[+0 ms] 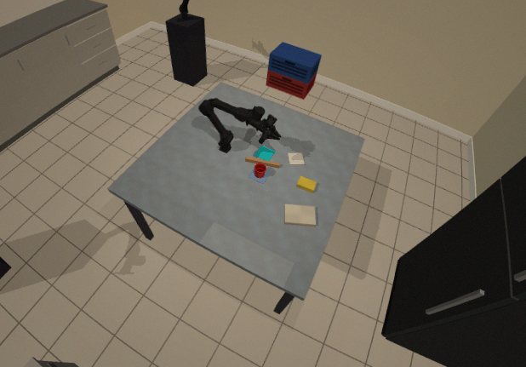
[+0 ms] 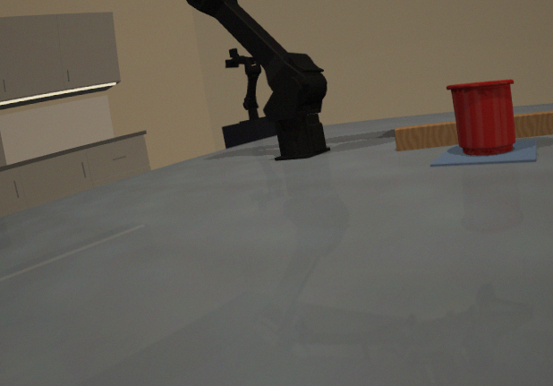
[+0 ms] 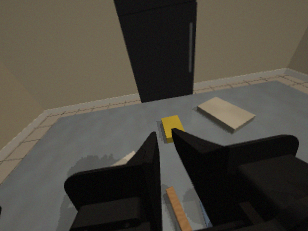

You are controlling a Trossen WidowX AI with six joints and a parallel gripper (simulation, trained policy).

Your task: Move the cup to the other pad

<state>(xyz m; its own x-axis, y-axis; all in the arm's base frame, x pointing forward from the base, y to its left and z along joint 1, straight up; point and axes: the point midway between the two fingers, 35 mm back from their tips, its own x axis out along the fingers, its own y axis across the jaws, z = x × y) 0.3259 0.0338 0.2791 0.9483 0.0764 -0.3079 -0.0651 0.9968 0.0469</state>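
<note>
The red cup [image 1: 260, 170] [image 2: 484, 118] stands upright on the blue pad [image 1: 260, 180] [image 2: 528, 155]. No marbles can be made out in the cup, and none show on the table. A teal square [image 1: 265, 153] lies across the wooden bar from the cup; it looks like a pad or a shallow tray. My gripper [image 1: 278, 136] [image 3: 163, 134] is up above the table, on the arm's side of the bar and away from the cup. Its fingertips are nearly together, with nothing between them. The exterior view does not show the gripper.
The wooden bar [image 1: 251, 160] [image 2: 421, 138] [image 3: 177, 209] lies between the cup and the teal square. A pale square [image 1: 296, 158] [image 3: 124, 159], a yellow block [image 1: 306, 184] [image 3: 172, 126] and a tan board [image 1: 300, 215] [image 3: 226, 114] lie on the table.
</note>
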